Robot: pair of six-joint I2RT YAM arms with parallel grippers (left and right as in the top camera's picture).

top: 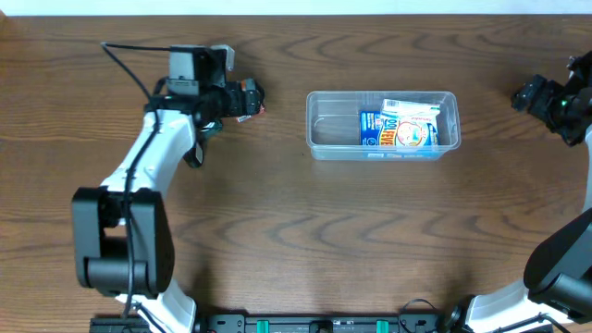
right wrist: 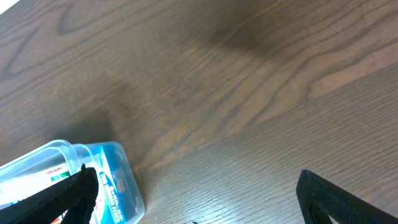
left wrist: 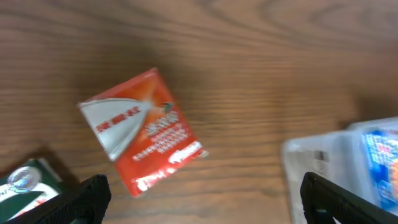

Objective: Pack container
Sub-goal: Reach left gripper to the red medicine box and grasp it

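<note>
Hovering the left gripper [left wrist: 200, 198] just above a red and silver foil packet [left wrist: 142, 132] lying flat on the brown wooden table [top: 277, 240], fingers [left wrist: 93, 196] spreading wide and gripping nothing. Showing a green and white packet [left wrist: 23, 183] at the lower left edge of that wrist view. Resting right of table centre, between the two arms: the clear plastic rectangular container [top: 316, 125], holding blue and white printed packets [top: 400, 127]. Hanging the right gripper [right wrist: 196, 196] over bare wood at the far right, fingers likewise gaping wide, clasping nothing.
</note>
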